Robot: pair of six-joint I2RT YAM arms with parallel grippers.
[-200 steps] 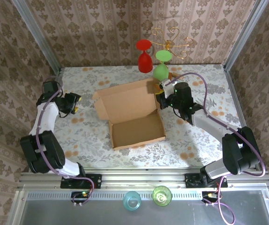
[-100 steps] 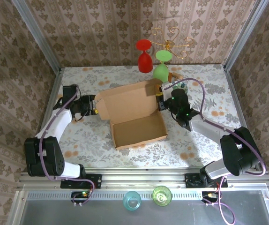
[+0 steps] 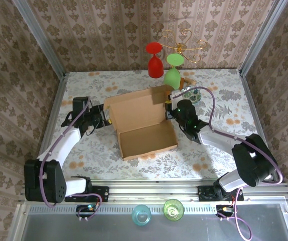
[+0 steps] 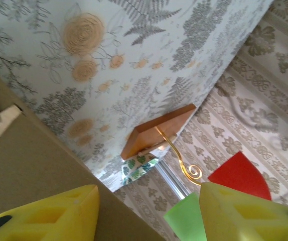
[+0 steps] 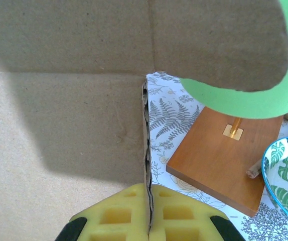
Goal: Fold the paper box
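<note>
The paper box (image 3: 146, 136) lies open in the middle of the table, its lid (image 3: 135, 107) raised at the back. My right gripper (image 3: 170, 111) is at the box's right side. In the right wrist view it (image 5: 148, 190) is shut on the thin right edge of the box's lid. My left gripper (image 3: 105, 117) is at the box's left flap. In the left wrist view it (image 4: 149, 213) stands open, with the cardboard panel (image 4: 28, 165) against its left finger (image 4: 53, 216).
A glass stand with a wooden base (image 5: 219, 155) holds a red glass (image 3: 155, 60) and a green glass (image 3: 173, 71) just behind the box's right corner. A leaf-patterned bowl (image 3: 194, 95) sits beside it. Two glasses (image 3: 141, 215) stand on the near ledge.
My left arm has swung in from the table's left edge to the box's left flap. My right gripper has stayed where it was, still on the right edge of the box's lid.
</note>
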